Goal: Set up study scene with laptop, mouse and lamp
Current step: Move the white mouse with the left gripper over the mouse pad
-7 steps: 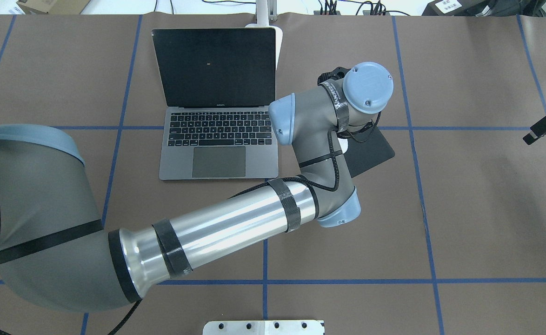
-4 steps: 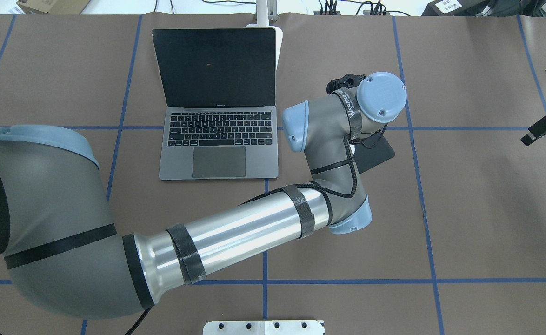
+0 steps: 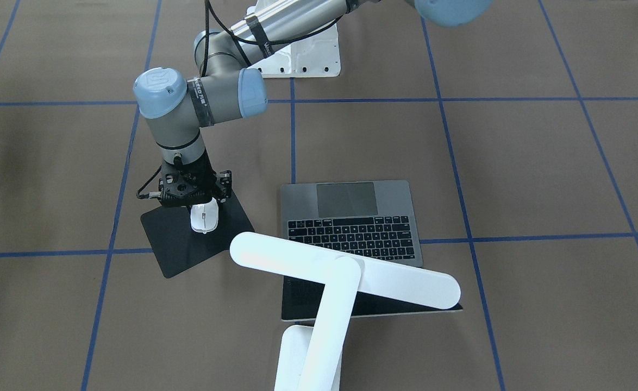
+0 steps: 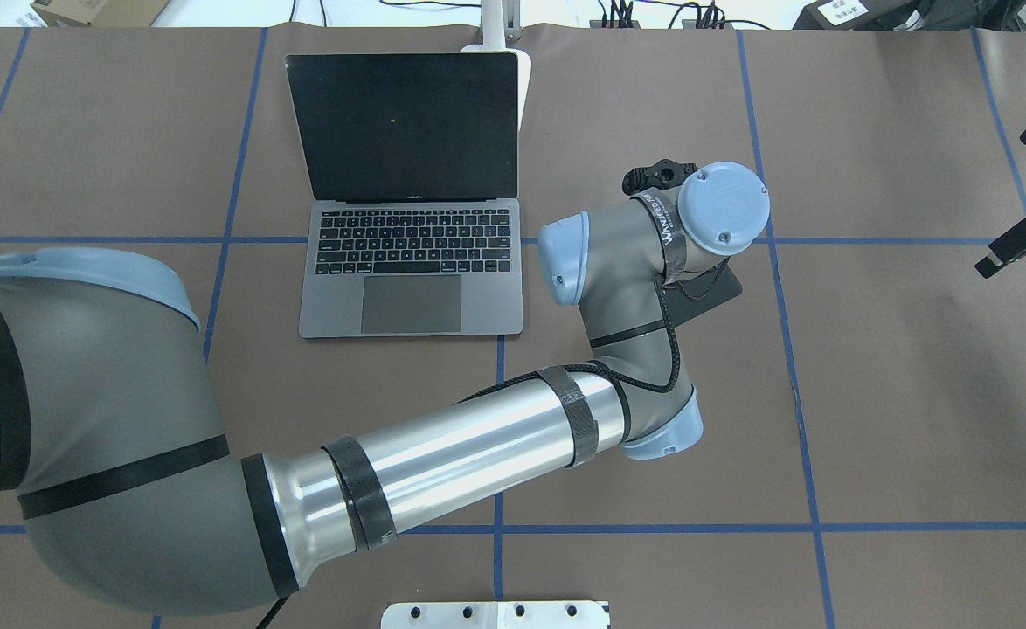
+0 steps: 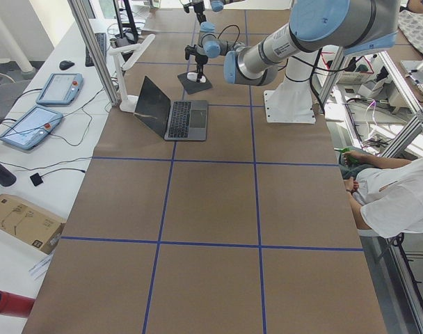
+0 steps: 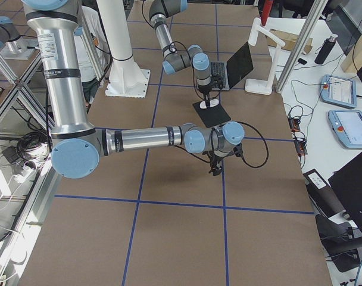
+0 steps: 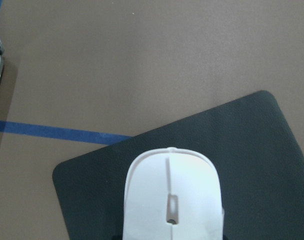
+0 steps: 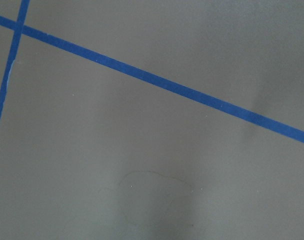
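The open dark-grey laptop (image 4: 412, 262) stands at the table's middle with its screen dark; it also shows in the front view (image 3: 351, 222). The white lamp (image 3: 346, 271) stands behind the laptop, its bar head over the screen. My left gripper (image 3: 201, 202) points down and is shut on the rear of the white mouse (image 3: 204, 216), over a thin black mat (image 3: 188, 247) beside the laptop. The left wrist view shows the mouse (image 7: 172, 195) above the mat (image 7: 252, 145). I cannot tell whether it touches. My right gripper (image 4: 1015, 246) hangs at the table's right edge, its jaws unclear.
The left arm's elbow and forearm (image 4: 443, 454) span the table in front of the laptop. A white bolted base plate (image 4: 495, 614) sits at the near edge. Blue tape lines grid the brown table cover (image 4: 897, 393). The right wrist view shows only bare cover (image 8: 152, 150).
My left wrist has moved to the right and slightly toward the robot with the mouse. In the overhead view the wrist now hides the mouse and covers more of the mat.
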Controlling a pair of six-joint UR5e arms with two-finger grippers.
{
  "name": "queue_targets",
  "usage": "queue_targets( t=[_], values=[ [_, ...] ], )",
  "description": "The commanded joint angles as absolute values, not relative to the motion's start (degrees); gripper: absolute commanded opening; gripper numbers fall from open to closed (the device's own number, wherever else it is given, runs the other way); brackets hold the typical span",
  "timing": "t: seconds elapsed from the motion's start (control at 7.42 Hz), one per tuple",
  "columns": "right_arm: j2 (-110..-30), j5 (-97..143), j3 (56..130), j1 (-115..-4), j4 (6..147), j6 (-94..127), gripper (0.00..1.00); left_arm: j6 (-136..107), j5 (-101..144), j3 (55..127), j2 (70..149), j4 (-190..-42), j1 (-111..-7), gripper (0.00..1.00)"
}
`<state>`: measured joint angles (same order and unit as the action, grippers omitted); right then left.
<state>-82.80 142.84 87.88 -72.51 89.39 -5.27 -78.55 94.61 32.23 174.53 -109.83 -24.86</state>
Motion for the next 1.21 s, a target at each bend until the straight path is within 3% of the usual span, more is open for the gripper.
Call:
queue_targets(
  t=[0.0, 0.27, 0.94, 1.08],
  values=[
    [-82.79, 142.91, 87.72, -72.25, 89.38, -5.27, 0.99, -78.92, 94.22, 32.08, 174.46, -109.95, -24.18, 0.43],
    [-82.79, 142.91, 87.63, -72.16, 89.38, -5.27, 0.99, -79.28, 94.22, 32.08, 174.38, -110.13, -23.82, 0.45],
    [-82.79, 142.91, 87.28, -71.98, 89.38, -5.36, 0.99, -79.98, 93.96, 32.17, 174.2, -110.13, -23.73, 0.95],
    [-82.79, 142.91, 87.36, -72.07, 89.3, -5.36, 0.99, -79.72, 94.04, 32.43, 174.11, -110.13, -23.73, 0.99]
  ],
)
